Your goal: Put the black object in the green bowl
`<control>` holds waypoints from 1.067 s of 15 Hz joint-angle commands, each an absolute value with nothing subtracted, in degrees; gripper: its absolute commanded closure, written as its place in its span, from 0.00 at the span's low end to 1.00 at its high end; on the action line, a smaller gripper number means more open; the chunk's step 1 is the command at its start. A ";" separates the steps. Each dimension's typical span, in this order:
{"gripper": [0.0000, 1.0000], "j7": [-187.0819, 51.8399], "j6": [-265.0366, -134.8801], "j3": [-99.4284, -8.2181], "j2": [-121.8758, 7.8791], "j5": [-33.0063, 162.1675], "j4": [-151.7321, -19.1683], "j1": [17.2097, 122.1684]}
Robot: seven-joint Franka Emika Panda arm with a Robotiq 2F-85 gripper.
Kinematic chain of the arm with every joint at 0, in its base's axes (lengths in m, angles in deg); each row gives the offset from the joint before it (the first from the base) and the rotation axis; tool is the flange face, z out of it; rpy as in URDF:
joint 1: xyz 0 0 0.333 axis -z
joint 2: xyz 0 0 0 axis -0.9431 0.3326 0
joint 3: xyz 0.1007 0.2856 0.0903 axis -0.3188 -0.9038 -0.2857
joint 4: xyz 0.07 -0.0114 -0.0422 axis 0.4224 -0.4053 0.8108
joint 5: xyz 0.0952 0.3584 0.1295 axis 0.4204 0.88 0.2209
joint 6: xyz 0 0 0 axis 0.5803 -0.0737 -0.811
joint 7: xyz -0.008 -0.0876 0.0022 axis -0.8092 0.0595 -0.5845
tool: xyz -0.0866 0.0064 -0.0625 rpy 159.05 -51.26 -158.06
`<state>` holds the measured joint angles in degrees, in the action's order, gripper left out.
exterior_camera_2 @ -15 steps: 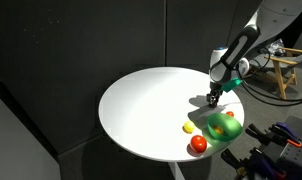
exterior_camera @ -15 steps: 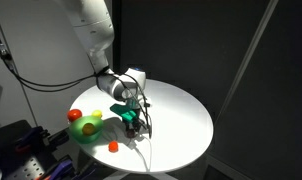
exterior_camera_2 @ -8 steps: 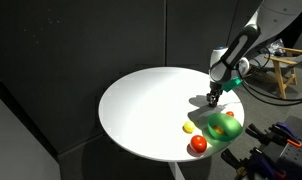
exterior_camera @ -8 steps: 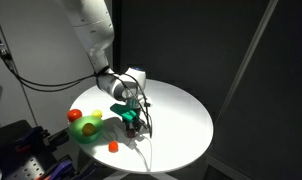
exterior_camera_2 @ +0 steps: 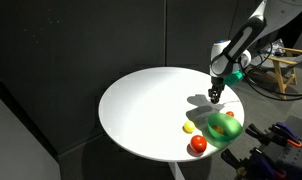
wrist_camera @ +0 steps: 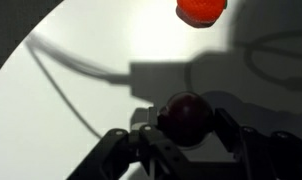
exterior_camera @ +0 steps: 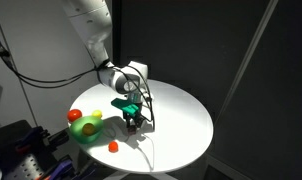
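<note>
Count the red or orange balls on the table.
2. A larger red ball sits beside the green bowl; a small red-orange ball lies on the table near the gripper. More could be hidden in the bowl.

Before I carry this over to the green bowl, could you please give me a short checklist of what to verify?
1. Grip: in the wrist view the black object sits between the fingers of the gripper: ok.
2. Black object clear of the table: ok.
3. Green bowl upright on the table, seen in both exterior views: ok.
4. Room in the bowl: a yellow-green fruit already lies in it; free space beside it: cannot tell.
5. Small red ball lies on the table near the bowl; whether it is out of the path: cannot tell.
</note>
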<state>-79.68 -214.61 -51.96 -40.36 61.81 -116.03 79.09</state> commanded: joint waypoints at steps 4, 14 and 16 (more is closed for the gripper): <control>0.66 -81.22 -210.22 -51.02 -48.13 58.96 -119.67 78.52; 0.66 -86.95 -208.27 -52.21 -59.90 59.45 -128.64 78.71; 0.66 -88.12 -206.78 -52.40 -61.97 59.68 -129.91 78.69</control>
